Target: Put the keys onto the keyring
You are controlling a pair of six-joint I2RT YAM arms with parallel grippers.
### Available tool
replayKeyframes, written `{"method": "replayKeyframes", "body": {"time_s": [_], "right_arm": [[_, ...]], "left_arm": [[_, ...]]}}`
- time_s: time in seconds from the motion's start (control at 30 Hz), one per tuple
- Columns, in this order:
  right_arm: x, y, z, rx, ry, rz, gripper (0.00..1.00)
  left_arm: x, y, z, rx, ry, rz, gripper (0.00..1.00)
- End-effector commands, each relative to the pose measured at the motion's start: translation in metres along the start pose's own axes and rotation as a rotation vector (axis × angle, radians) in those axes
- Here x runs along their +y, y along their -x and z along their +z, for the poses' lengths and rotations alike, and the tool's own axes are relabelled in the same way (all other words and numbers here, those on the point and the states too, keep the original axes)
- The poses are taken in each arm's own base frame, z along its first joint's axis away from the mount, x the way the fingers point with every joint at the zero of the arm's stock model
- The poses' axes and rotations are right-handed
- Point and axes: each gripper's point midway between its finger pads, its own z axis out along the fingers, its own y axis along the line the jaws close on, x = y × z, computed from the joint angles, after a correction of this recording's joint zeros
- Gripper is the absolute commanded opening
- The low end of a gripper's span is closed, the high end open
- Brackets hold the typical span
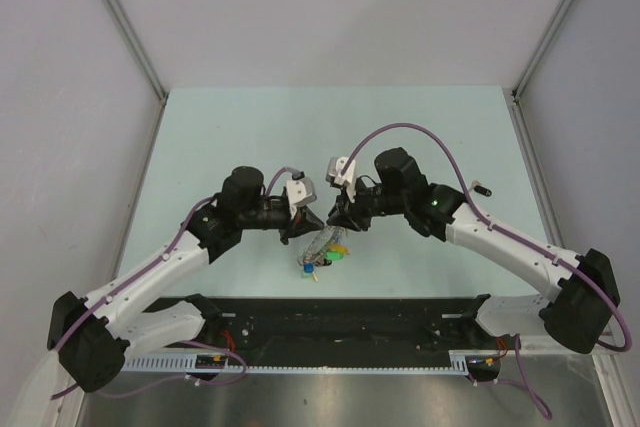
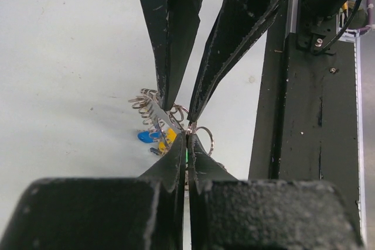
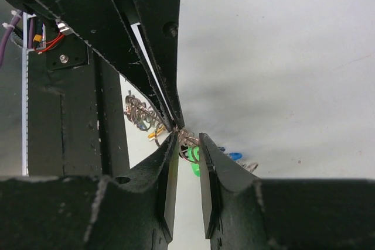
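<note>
Threading looks unfinished: the left claw (image 2: 187,135) is pressed together at the keyring (image 2: 144,101), the right claw (image 3: 188,139) stands slightly spread around one of its loops, and the keys (image 2: 145,137) bunch beneath, over the table (image 1: 200,137).

You're looking into a robotics lab test cell: 2 robot arms (image 1: 160,272) bolted to a black rail (image 1: 350,322) at a pale table (image 1: 250,127), bare grey walls (image 1: 330,7), metal frame posts (image 1: 120,22), loose purple cables (image 1: 400,129).
</note>
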Motion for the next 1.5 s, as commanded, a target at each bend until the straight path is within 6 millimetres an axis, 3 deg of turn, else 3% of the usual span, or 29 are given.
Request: {"method": "replayKeyframes", "body": {"time_s": [0.0, 0.3, 0.63, 0.83, 0.93, 0.97, 1.03, 1.1, 1.13, 1.27, 1.47], "right_arm": [[0.007, 0.018, -0.002, -0.032, 0.033, -0.038, 0.25], [0.009, 0.031, -0.010, -0.073, 0.023, -0.042, 0.34], [0.008, 0.018, 0.002, -0.035, 0.045, -0.021, 0.29], [0.007, 0.016, 0.006, -0.030, 0.046, -0.016, 0.22], [0.006, 0.015, 0.007, -0.025, 0.042, -0.014, 0.11], [0.006, 0.015, 0.006, -0.026, 0.039, -0.013, 0.01], [0.006, 0.016, 0.005, -0.029, 0.035, -0.015, 0.00], [0.007, 0.020, 0.003, -0.042, 0.033, -0.015, 0.00], [0.005, 0.026, -0.002, -0.058, 0.017, -0.022, 0.00], [0.005, 0.046, -0.015, -0.137, -0.023, -0.055, 0.00], [0.006, 0.071, -0.036, -0.272, -0.060, -0.115, 0.00]], "left_arm": [[0.001, 0.044, -0.006, -0.107, 0.007, 0.113, 0.00], [0.000, 0.044, -0.006, -0.106, 0.006, 0.112, 0.00], [-0.001, 0.044, -0.007, -0.107, 0.004, 0.114, 0.00], [-0.002, 0.044, -0.006, -0.106, 0.002, 0.115, 0.00], [-0.001, 0.044, -0.006, -0.107, 0.004, 0.116, 0.00], [-0.001, 0.046, -0.007, -0.112, 0.005, 0.118, 0.00], [0.000, 0.048, -0.009, -0.123, 0.020, 0.121, 0.00], [0.006, 0.051, -0.011, -0.132, 0.065, 0.122, 0.06], [0.008, 0.053, -0.013, -0.142, 0.083, 0.127, 0.18], [0.021, 0.077, -0.033, -0.266, 0.229, 0.161, 0.39], [0.029, 0.080, -0.038, -0.303, 0.287, 0.139, 0.38]]}}
